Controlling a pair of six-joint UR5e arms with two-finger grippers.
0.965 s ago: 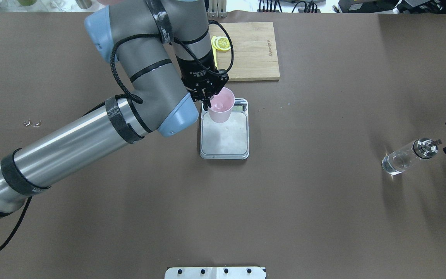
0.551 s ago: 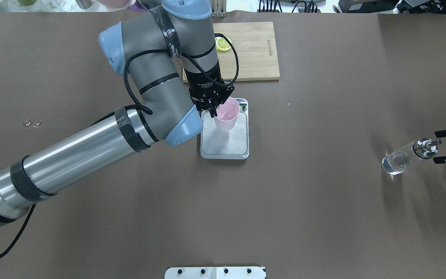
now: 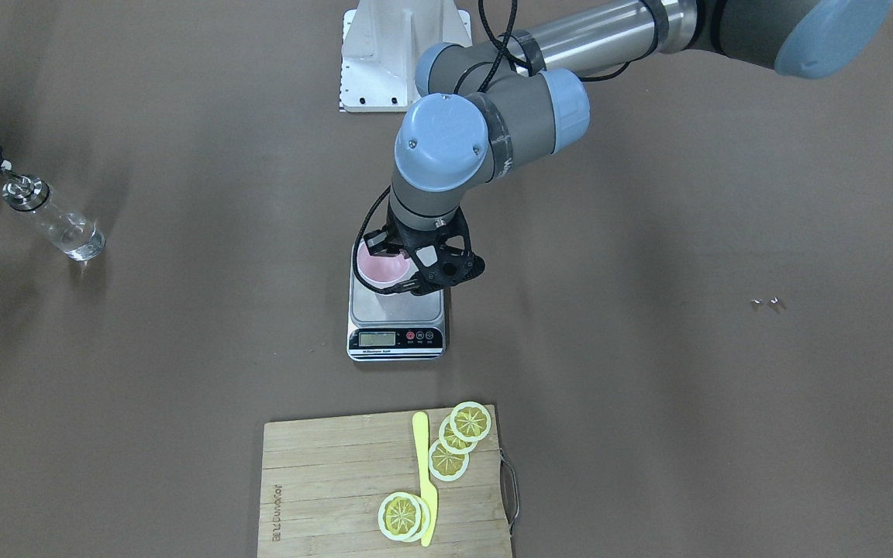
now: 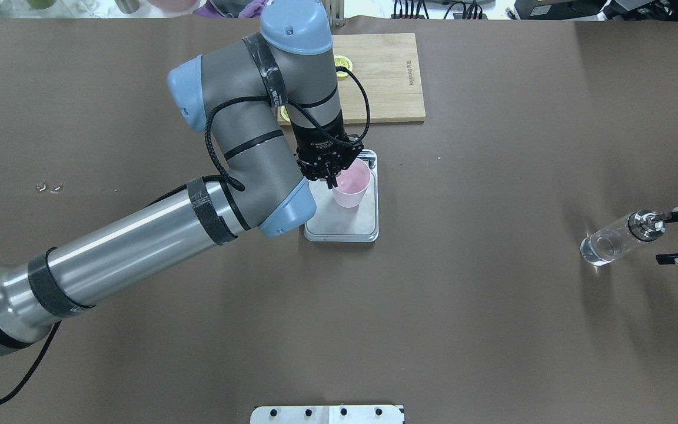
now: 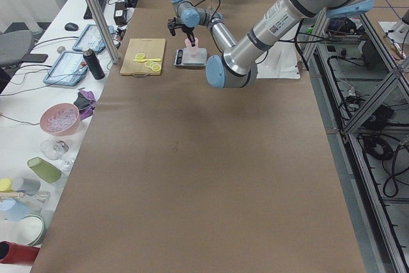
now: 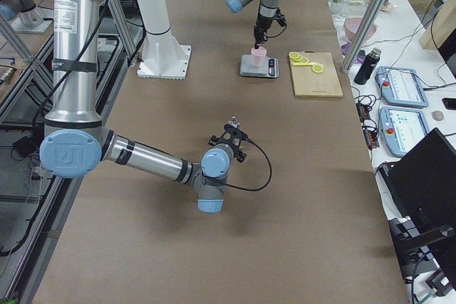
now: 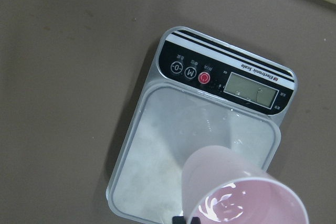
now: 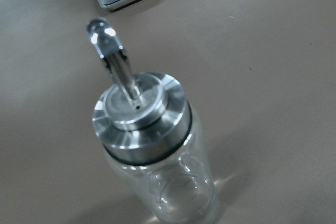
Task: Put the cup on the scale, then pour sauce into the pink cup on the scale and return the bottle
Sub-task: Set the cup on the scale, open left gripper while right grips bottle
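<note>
The cup (image 4: pixel 352 188) is over the scale (image 4: pixel 342 227), just right of the overhead view's centre, above the middle of the platform. The pictures do not settle whether its base touches the steel. The left gripper (image 4: pixel 333 179) comes down from above, its fingers (image 4: pixel 334 183) clenched on the cup's rim, one inside and one outside. In the left wrist view, white streaks show on the cup's (image 7: pixel 239 195) inner bottom, and the scale's (image 7: pixel 157 156) display reading is illegible.

At the right edge of the overhead view the bottle (image 4: pixel 610 242) stands on the brown worktop (image 4: pixel 492 324). The right gripper (image 4: pixel 670 237) is at its top, fingers spread to either side of the spout without gripping.

Above the scale lies a wooden board (image 4: pixel 386 76). The front view shows lemon slices (image 3: pixel 462 434) and a yellow knife (image 3: pixel 423 480) on it.
</note>
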